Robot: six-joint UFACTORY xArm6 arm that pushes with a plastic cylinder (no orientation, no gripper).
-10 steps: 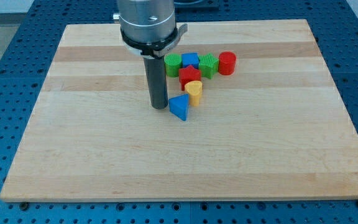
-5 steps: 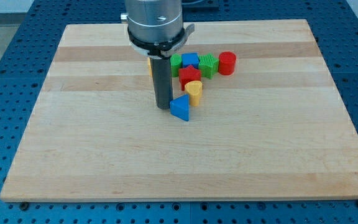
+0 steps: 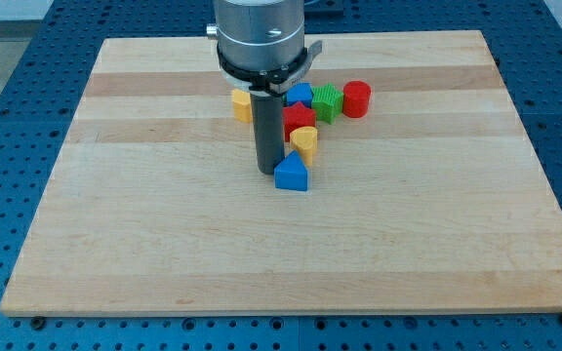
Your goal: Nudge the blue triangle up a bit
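Observation:
The blue triangle (image 3: 292, 175) lies near the middle of the wooden board (image 3: 164, 244), just below a small yellow block (image 3: 305, 141). My tip (image 3: 268, 172) stands on the board touching the triangle's left side. The rod rises from there and hides part of the block cluster behind it.
Above the triangle sits a cluster: a red block (image 3: 300, 119), a blue block (image 3: 300, 95), a green block (image 3: 328, 102), a red cylinder (image 3: 357, 98). A yellow block (image 3: 241, 103) lies left of the rod. The board rests on a blue perforated table (image 3: 8, 117).
My tip has moved to the right and slightly down. The blue triangle has shifted right and down a little and turned. The yellow block on the left has come out from behind the rod.

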